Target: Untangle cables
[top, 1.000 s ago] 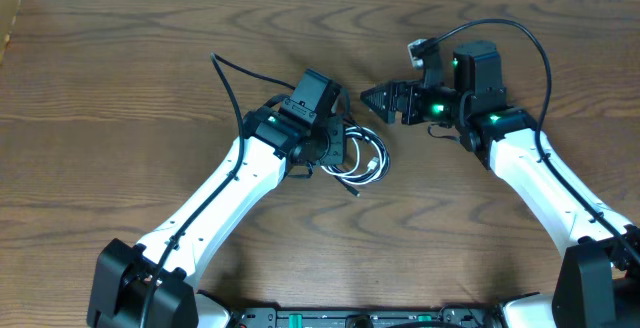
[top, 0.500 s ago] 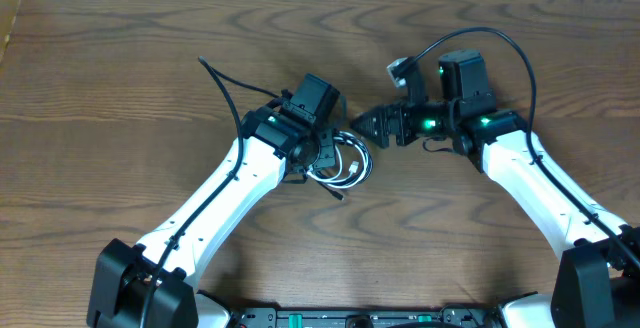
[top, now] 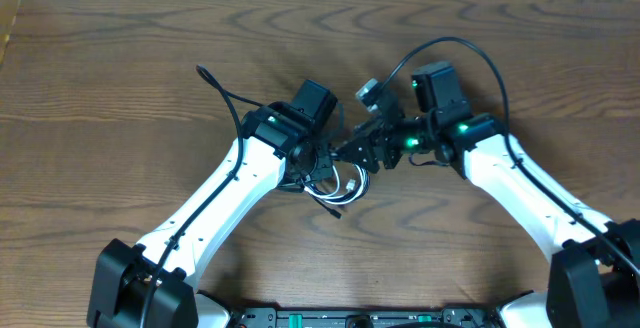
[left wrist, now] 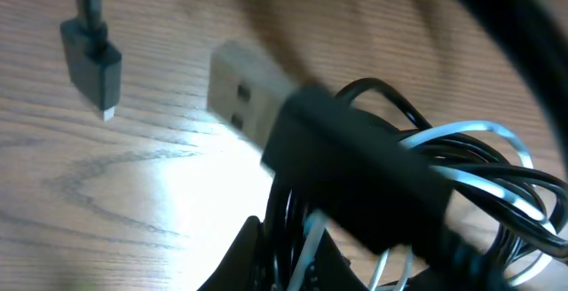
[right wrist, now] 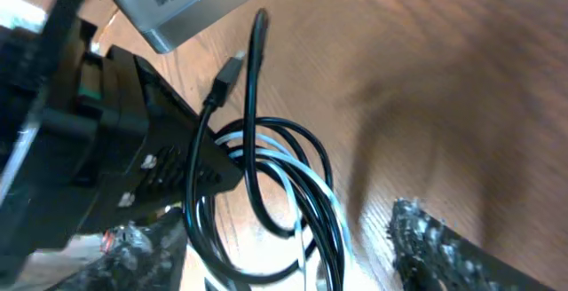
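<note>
The cables (top: 338,183) are a small tangled coil of black cords and one white cord, held up above the wooden table in the overhead view. My left gripper (top: 320,160) is shut on several strands of the coil (left wrist: 293,247). A black USB plug (left wrist: 253,96) sticks up close to the left wrist camera, and a smaller black plug (left wrist: 91,58) hangs above the wood. My right gripper (top: 357,152) is open right beside the left one. Its fingers (right wrist: 293,260) straddle the black and white loops (right wrist: 306,180) without closing on them.
The thick black robot cable (top: 222,93) arcs off the left arm, and another (top: 455,46) loops over the right wrist. The left gripper's black body (right wrist: 98,131) fills the left of the right wrist view. Bare wood surrounds the coil.
My right gripper has moved left and down until it reaches the coil held by the left gripper. The left gripper and coil have shifted slightly down and left.
</note>
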Robot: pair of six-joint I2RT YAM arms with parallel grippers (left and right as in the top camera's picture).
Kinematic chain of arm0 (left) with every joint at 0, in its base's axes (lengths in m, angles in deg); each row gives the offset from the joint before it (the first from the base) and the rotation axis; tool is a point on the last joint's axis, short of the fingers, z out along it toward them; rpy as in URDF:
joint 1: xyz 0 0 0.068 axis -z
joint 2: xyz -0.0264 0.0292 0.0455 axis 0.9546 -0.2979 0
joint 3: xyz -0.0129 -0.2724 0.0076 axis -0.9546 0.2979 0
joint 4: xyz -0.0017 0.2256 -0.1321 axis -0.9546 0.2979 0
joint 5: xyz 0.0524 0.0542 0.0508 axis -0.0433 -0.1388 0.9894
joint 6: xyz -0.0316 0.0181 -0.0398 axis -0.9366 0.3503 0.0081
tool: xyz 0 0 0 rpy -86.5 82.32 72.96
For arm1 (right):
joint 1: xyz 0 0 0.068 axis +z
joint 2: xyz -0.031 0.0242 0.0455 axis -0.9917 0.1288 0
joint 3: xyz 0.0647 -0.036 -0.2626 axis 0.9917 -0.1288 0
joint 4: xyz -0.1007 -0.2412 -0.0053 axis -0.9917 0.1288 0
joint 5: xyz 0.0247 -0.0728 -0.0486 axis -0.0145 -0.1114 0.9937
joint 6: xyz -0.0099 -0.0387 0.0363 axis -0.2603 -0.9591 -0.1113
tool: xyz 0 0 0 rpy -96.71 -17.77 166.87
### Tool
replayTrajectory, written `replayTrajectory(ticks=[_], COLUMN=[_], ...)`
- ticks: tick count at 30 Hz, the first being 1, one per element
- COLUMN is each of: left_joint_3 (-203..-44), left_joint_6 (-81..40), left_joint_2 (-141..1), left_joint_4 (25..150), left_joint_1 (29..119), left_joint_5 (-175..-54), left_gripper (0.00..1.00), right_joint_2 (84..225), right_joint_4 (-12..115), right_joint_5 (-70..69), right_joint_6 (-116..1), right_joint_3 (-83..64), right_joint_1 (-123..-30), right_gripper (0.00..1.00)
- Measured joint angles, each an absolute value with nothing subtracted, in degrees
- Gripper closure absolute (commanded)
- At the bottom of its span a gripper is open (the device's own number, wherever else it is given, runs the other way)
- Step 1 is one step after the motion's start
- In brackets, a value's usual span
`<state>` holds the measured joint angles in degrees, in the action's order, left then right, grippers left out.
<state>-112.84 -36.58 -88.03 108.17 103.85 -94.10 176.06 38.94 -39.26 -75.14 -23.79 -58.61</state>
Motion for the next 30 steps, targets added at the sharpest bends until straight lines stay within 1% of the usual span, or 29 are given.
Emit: replayTrajectory(ticks=[3,5,10,12,15,18,22,23,30], left_joint_3=[-112.84,-112.84,-112.84,-112.84,-112.84,-112.84,-112.84,-112.84,-112.84], left_joint_6=[-36.71,-36.71,-36.74,-36.74,-36.76,-36.76,-36.76,-36.76,-36.45], left_joint_2=[-88.03,-88.03,-88.03,-88.03,-88.03,-88.03,-88.03,-88.03,-88.03], left_joint_4=[108.17,108.17,108.12,108.14,108.04,107.95,107.90,107.73,105.39], left_joint_1=[103.85,103.85,103.85,103.85,103.85,103.85,103.85,103.85,103.85], left_joint_5=[-95.48,-96.13,-97.40,-97.47,-97.49,-97.64,-97.64,-97.64,-97.62], left_gripper=[0.92,0.92,0.92,0.93,0.92,0.93,0.92,0.92,0.92], right_joint_2=[177.68,178.92,182.88,184.23,185.04,185.04,185.04,185.04,185.04], right_joint_4=[37.50,35.60,27.90,22.88,17.83,16.91,19.71,20.49,21.52], right_joint_5=[-39.00,-38.94,-38.87,-38.85,-38.50,-37.78,-35.20,-34.32,-32.25], right_joint_6=[-74.64,-74.04,-70.31,-67.29,-62.44,-59.68,-57.39,-57.06,-56.34], right_joint_3=[-23.79,-23.79,-23.79,-23.79,-23.81,-23.79,-23.79,-23.79,-23.79], right_joint_1=[-58.24,-58.18,-57.96,-57.87,-57.87,-57.87,-57.87,-57.87,-58.26], right_gripper=[0.39,0.43,0.60,0.67,0.75,0.82,0.98,0.99,0.99])
